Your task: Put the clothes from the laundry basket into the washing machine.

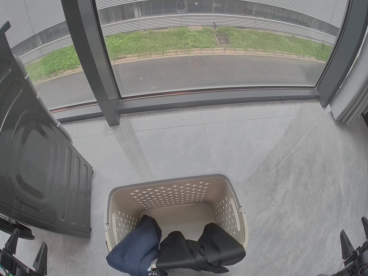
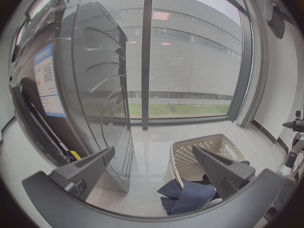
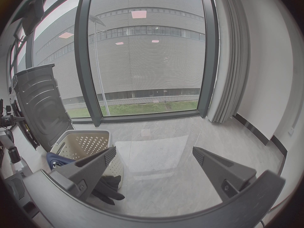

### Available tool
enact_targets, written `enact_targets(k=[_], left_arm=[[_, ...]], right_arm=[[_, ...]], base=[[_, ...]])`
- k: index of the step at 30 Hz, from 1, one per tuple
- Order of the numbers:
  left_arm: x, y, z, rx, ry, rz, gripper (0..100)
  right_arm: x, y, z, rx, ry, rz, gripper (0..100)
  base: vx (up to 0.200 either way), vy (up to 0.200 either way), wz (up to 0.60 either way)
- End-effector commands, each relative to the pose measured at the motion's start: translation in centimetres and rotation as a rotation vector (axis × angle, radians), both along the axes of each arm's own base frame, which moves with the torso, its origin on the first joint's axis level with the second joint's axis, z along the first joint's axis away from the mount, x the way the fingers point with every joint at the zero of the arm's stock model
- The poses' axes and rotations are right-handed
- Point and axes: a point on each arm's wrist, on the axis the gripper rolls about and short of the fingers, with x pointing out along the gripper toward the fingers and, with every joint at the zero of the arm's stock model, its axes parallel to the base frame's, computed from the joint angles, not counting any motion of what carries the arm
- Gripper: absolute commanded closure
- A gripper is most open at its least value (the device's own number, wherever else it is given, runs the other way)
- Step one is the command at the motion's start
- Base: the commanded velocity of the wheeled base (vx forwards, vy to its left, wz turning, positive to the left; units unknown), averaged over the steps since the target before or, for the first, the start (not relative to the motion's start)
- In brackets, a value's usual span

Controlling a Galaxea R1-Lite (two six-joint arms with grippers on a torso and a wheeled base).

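- The left gripper [image 2: 152,149] has its fingers [image 2: 221,171] spread wide. There's nothing between them and they're not touching anything.
- That arm sits low, with the fingertips pointing forward toward the window [image 1: 214,39]. The washing machine [image 2: 88,95] is near the outer finger, just ahead of it and off to that side.
- It's the same deal with the right gripper [image 3: 153,149]. The fingers are wide apart and empty, with plain grey floor [image 3: 164,162] in front of them.
- The right arm is also low and aimed forward. The curtain [image 3: 231,64] hangs well ahead of the tips on the outer-finger side.
- The laundry basket [image 1: 172,194] stands on the floor between the two grippers, a bit ahead of both sets of fingertips and apart from each.
- A navy garment [image 1: 136,246] is draped over the basket's near rim, on the end toward the left fingers.
- A black garment [image 1: 203,250] touches the navy one and hangs over the same rim, toward the right fingers.
- The dark grey washing machine stands beside the basket on the left-finger side. There's a strip of floor between them.
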Motion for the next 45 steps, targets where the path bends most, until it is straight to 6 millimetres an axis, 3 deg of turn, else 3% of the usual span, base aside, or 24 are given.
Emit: enact_targets(k=[1,6,12,24,30,45], left_arm=[[0.03,0.00,-0.47,0.000,0.004,0.002,0],[0.03,0.00,-0.47,0.000,0.004,0.002,0],[0.04,0.00,-0.47,0.000,0.005,0.002,0],[0.03,0.00,-0.47,0.000,0.004,0.002,0],[0.04,0.00,-0.47,0.000,0.005,0.002,0],[0.04,0.00,-0.47,0.000,0.005,0.002,0]], right_arm=[[0.00,0.00,-0.53,0.000,0.001,0.000,0],[0.00,0.00,-0.53,0.000,0.001,0.000,0],[0.00,0.00,-0.53,0.000,0.001,0.000,0],[0.00,0.00,-0.53,0.000,0.001,0.000,0],[0.00,0.00,-0.53,0.000,0.001,0.000,0],[0.00,0.00,-0.53,0.000,0.001,0.000,0]], base=[[0.000,0.000,0.00],[0.000,0.000,0.00],[0.200,0.000,0.00],[0.000,0.000,0.00],[0.200,0.000,0.00],[0.000,0.000,0.00]])
